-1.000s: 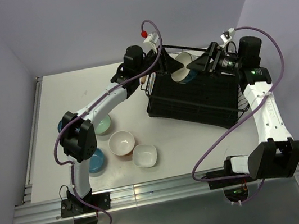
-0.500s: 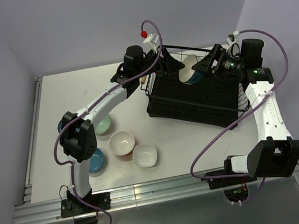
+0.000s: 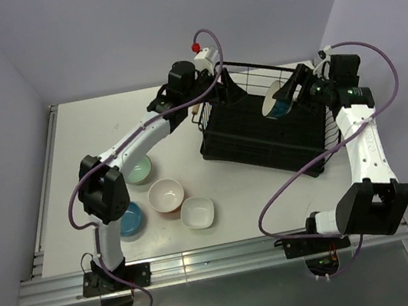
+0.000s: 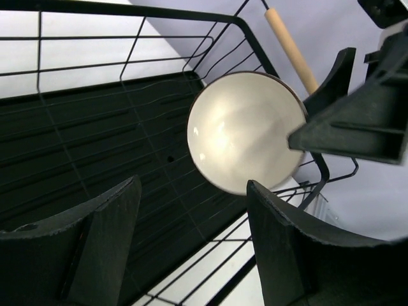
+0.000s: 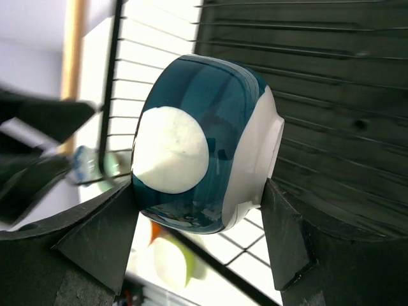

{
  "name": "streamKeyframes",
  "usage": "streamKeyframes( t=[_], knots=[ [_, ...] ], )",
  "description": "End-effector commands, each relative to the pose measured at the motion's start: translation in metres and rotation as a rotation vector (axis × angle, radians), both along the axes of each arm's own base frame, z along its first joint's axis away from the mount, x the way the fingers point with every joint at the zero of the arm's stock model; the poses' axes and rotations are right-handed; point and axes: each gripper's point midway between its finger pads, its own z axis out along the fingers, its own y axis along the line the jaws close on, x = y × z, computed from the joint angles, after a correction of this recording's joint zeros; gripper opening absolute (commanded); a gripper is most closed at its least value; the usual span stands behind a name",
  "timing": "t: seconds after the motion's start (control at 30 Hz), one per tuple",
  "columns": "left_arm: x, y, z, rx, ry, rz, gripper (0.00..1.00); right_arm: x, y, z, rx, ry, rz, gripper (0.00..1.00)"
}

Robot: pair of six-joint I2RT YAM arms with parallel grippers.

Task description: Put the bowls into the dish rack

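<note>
While your right gripper (image 5: 197, 191) pinches the blue-and-white bowl (image 5: 191, 146) on edge between its jaws over the dish rack (image 3: 264, 139), your left gripper (image 4: 192, 204) hangs at the rack's left end, jaws spread and empty. The mint bowl (image 3: 140, 171), blue bowl (image 3: 131, 220), orange-sided bowl (image 3: 166, 196) and squarish white bowl (image 3: 198, 213) sit on the surface (image 3: 92, 132).

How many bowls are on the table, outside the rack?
4: mint green bowl, blue bowl, orange-sided bowl and square white bowl, clustered near the left arm, which may hide another.

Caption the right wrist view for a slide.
Right gripper holds a blue-and-white bowl on its side over the rack.
</note>
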Motion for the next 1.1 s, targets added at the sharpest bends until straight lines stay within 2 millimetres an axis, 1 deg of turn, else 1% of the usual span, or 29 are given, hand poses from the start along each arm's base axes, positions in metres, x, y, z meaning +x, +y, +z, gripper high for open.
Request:
streamKeyframes(
  t=[0.0, 0.03, 0.1, 0.13, 0.17, 0.2, 0.23, 0.3, 0.33, 0.37, 0.5, 0.6, 0.67, 0.7, 0.77, 0.8, 0.83, 0.9, 0.97, 1.0, 1.07],
  knots=[
    [-0.014, 0.020, 0.071, -0.032, -0.140, 0.024, 0.72, 0.012, -0.024, 0.021, -0.111, -0.072, -0.065, 0.00],
    [-0.018, 0.025, 0.079, -0.035, -0.159, 0.026, 0.72, 0.014, -0.030, 0.019, -0.137, -0.065, -0.084, 0.00],
    [-0.022, 0.030, 0.077, -0.019, -0.158, 0.028, 0.73, 0.014, -0.036, 0.012, -0.153, -0.034, -0.098, 0.00],
    [-0.024, 0.034, 0.083, -0.015, -0.173, 0.030, 0.73, 0.015, -0.040, 0.009, -0.170, -0.021, -0.113, 0.00],
    [-0.025, 0.035, 0.083, -0.008, -0.171, 0.030, 0.73, 0.016, -0.043, 0.006, -0.178, -0.012, -0.121, 0.00],
    [-0.025, 0.038, 0.081, 0.008, -0.161, 0.033, 0.73, 0.016, -0.045, 0.004, -0.190, -0.009, -0.127, 0.00],
    [-0.027, 0.040, 0.085, 0.008, -0.171, 0.032, 0.74, 0.017, -0.050, 0.001, -0.206, -0.001, -0.144, 0.00],
    [-0.029, 0.046, 0.088, 0.018, -0.177, 0.038, 0.74, 0.019, -0.058, -0.004, -0.240, 0.019, -0.167, 0.00],
    [-0.029, 0.047, 0.089, 0.020, -0.183, 0.039, 0.74, 0.019, -0.058, -0.005, -0.242, 0.024, -0.167, 0.00],
    [-0.030, 0.049, 0.090, 0.025, -0.185, 0.044, 0.74, 0.020, -0.065, -0.008, -0.265, 0.037, -0.188, 0.00],
    [-0.031, 0.058, 0.097, 0.032, -0.192, 0.059, 0.75, 0.025, -0.081, -0.022, -0.333, 0.083, -0.224, 0.00],
    [-0.032, 0.065, 0.097, 0.031, -0.178, 0.063, 0.75, 0.028, -0.095, -0.034, -0.381, 0.136, -0.261, 0.00],
    [-0.030, 0.070, 0.092, 0.039, -0.162, 0.068, 0.75, 0.030, -0.100, -0.038, -0.409, 0.140, -0.273, 0.00],
    [-0.031, 0.072, 0.093, 0.033, -0.157, 0.071, 0.75, 0.031, -0.106, -0.040, -0.435, 0.149, -0.288, 0.00],
    [-0.029, 0.077, 0.088, 0.036, -0.143, 0.074, 0.75, 0.034, -0.112, -0.049, -0.457, 0.175, -0.297, 0.00],
    [-0.031, 0.080, 0.090, 0.034, -0.144, 0.079, 0.75, 0.035, -0.115, -0.049, -0.475, 0.176, -0.298, 0.00],
    [-0.029, 0.084, 0.086, 0.039, -0.131, 0.084, 0.75, 0.036, -0.122, -0.054, -0.497, 0.195, -0.313, 0.00],
    [-0.030, 0.088, 0.087, 0.038, -0.130, 0.087, 0.75, 0.039, -0.128, -0.057, -0.526, 0.205, -0.322, 0.00],
    [-0.029, 0.094, 0.084, 0.041, -0.120, 0.097, 0.75, 0.040, -0.137, -0.063, -0.563, 0.234, -0.348, 0.00],
    [-0.030, 0.096, 0.086, 0.038, -0.123, 0.098, 0.75, 0.042, -0.140, -0.064, -0.579, 0.236, -0.354, 0.00],
    [-0.030, 0.100, 0.081, 0.043, -0.114, 0.103, 0.75, 0.046, -0.148, -0.068, -0.616, 0.243, -0.373, 0.00]
  ],
)
